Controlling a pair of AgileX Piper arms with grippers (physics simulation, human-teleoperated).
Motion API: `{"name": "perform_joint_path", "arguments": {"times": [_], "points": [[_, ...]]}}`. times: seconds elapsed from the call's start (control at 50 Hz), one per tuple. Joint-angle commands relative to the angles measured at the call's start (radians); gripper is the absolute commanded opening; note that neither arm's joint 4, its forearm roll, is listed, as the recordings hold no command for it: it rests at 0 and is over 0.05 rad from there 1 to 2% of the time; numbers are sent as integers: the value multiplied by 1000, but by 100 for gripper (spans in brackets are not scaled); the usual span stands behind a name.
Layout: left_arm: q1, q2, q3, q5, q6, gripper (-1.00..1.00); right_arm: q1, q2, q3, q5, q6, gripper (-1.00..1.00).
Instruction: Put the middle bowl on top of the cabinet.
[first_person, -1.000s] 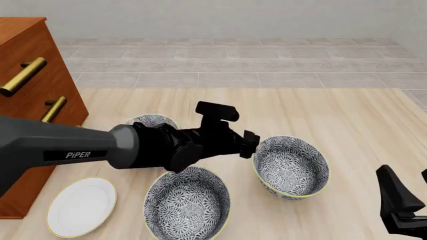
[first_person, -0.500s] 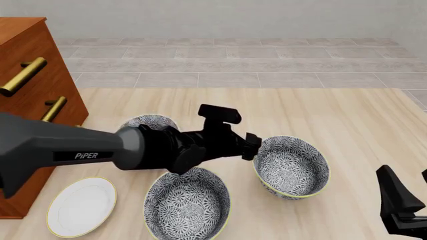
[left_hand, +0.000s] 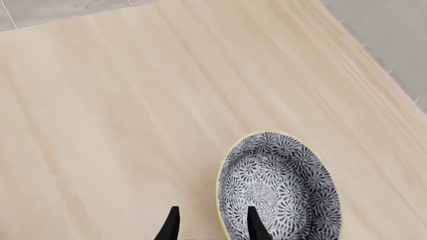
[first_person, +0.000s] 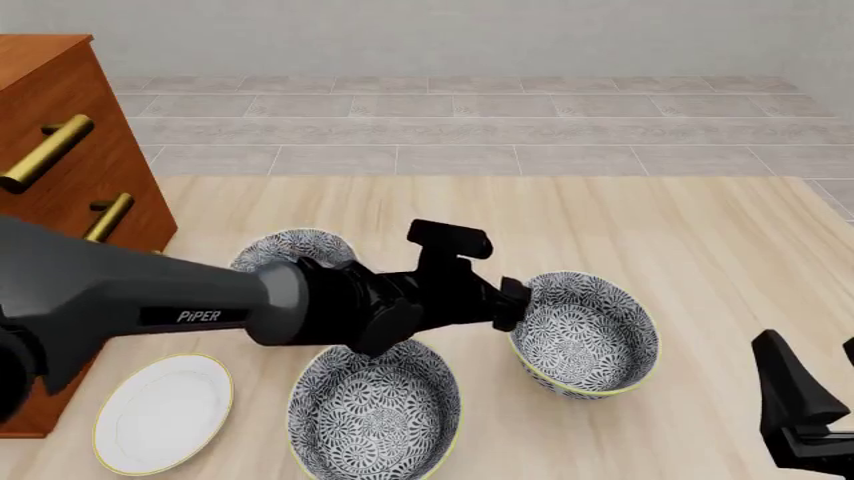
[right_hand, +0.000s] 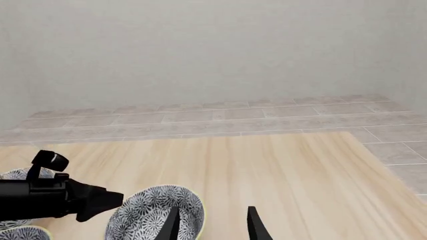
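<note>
- Pale wooden table carries everything; beyond it there is only grey tiled floor and a plain wall.
- Going by where your left arm points, I take the middle bowl to be the one farthest from the cabinet. It stands upright on the table, well apart from the cabinet.
- Your left gripper is spread moderately and holds nothing. In the left wrist view, the bowl's cabinet-side rim lies between the two fingers.
- Lower until one finger is inside the wall and one outside, then close on the rim squarely.
- Lift straight up before swinging toward the cabinet; the two look-alike bowls and the white plate lie on that path.
- Your right gripper is parted and empty, farther from the cabinet than the bowl; leave it parked.
</note>
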Motion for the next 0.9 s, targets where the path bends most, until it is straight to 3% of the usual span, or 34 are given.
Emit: {"name": "perform_joint_path", "arguments": {"times": [0.02, 0.9], "points": [[-12, 28, -7, -2, -1, 100, 1, 3, 0, -2, -1, 100], [-43, 101, -53, 31, 11, 100, 0, -4, 0, 3, 5, 100]]}}
